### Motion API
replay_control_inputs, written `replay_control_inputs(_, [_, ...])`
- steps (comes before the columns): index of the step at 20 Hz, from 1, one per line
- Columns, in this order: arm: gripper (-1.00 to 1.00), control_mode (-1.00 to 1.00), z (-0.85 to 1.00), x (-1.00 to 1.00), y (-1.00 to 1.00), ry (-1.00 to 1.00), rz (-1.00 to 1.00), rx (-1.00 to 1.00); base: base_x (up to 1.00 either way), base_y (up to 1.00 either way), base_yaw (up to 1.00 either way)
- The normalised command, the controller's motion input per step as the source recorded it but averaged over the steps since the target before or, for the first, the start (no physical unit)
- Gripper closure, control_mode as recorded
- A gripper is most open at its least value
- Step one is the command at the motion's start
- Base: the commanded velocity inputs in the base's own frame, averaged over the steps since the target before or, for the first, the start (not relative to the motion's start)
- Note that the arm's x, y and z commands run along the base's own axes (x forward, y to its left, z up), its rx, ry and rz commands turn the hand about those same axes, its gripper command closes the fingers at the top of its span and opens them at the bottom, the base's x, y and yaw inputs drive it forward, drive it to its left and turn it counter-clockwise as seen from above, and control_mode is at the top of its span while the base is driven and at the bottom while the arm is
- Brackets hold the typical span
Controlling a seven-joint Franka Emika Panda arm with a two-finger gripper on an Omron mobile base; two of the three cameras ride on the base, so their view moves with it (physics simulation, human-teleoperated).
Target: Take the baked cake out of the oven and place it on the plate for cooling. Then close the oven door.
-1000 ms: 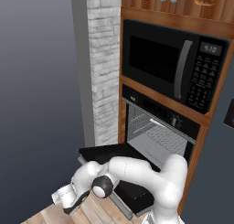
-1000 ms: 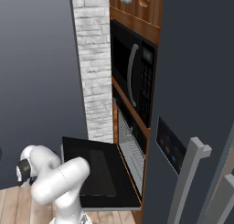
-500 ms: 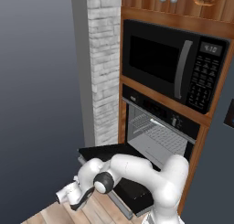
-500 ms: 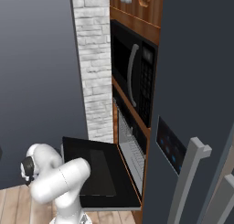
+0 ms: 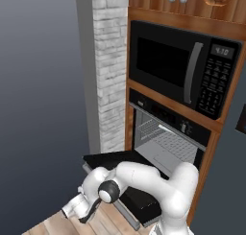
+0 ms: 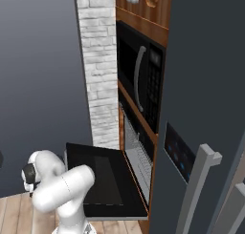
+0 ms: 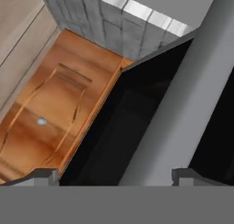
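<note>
Jaws spread wide, the gripper (image 7: pixel 112 173) hangs beneath the dropped-flat glossy black door (image 5: pixel 126 179), its smooth grey bar handle (image 7: pixel 180 122) between the fingertips. Oven (image 5: pixel 166 145), wire racks inside, at two o'clock.

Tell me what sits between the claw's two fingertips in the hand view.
The oven door's silver bar handle runs between the fingertips of the open claw, with the black door beside it; nothing is gripped yet.

Oven open, door down

The black oven (image 5: pixel 166 143) showed wire racks; its oven door (image 6: pixel 103 180) lay flat, fully lowered.
</note>
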Motion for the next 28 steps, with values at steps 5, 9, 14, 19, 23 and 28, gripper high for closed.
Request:
replay_control_inputs(5, [-1.0, -1.0, -0.06, 0.09, 0.0, -0.16, -0.14, -0.33, 0.0, 0.0, 0.0])
replay_control_inputs(9, [-1.0, -1.0, -0.18, 0.16, 0.0, -0.2, -0.17, -0.29, 0.0, 0.0, 0.0])
replay_control_inputs(14, [-1.0, -1.0, -0.08, 0.24, -0.16, -0.23, -0.25, -0.32, 0.0, 0.0, 0.0])
replay_control_inputs(19, [-1.0, -1.0, 0.05, 0.39, -0.55, -0.25, -0.34, -0.41, 0.0, 0.0, 0.0])
replay_control_inputs(23, [-1.0, -1.0, 0.17, 0.38, -0.5, -0.27, -0.36, -0.47, 0.0, 0.0, 0.0])
replay_control_inputs(28, [-1.0, -1.0, 0.17, 0.2, -0.21, -0.43, -0.37, -0.58, 0.0, 0.0, 0.0])
